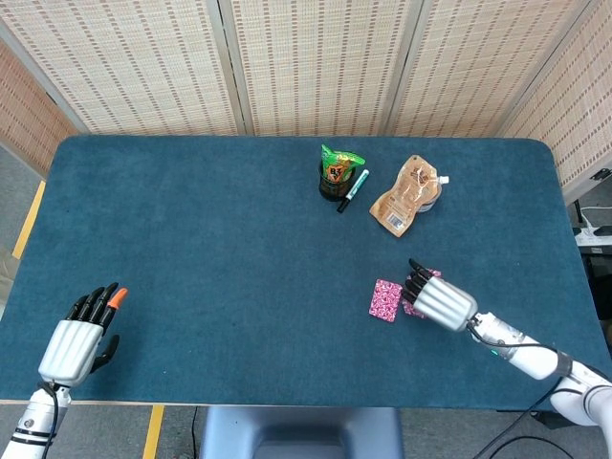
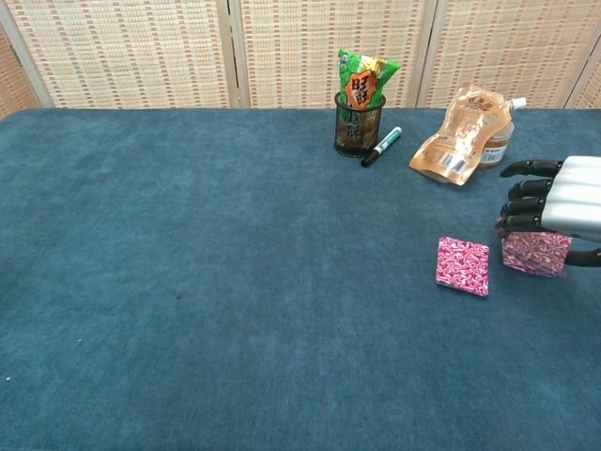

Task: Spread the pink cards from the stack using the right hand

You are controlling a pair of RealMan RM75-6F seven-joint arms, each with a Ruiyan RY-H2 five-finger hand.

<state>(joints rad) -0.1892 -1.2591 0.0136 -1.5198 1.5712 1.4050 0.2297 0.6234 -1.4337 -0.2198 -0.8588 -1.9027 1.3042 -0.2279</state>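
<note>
One pink patterned card (image 1: 385,299) (image 2: 463,266) lies flat on the blue table, right of centre. Just to its right, my right hand (image 1: 441,299) (image 2: 558,206) holds the rest of the pink stack (image 2: 535,254) (image 1: 422,283), dark fingers over its top edge and thumb underneath. The stack is tipped up with its patterned face toward the chest camera. The hand covers most of the stack in the head view. My left hand (image 1: 76,341) rests open at the near left edge of the table, holding nothing, far from the cards.
A black cup with a green snack packet (image 1: 339,170) (image 2: 360,111) stands at the back centre, with a green marker (image 1: 352,189) (image 2: 382,147) leaning beside it. A brown spouted pouch (image 1: 408,195) (image 2: 462,136) lies to their right. The table's right edge (image 1: 572,239) is close to the right arm.
</note>
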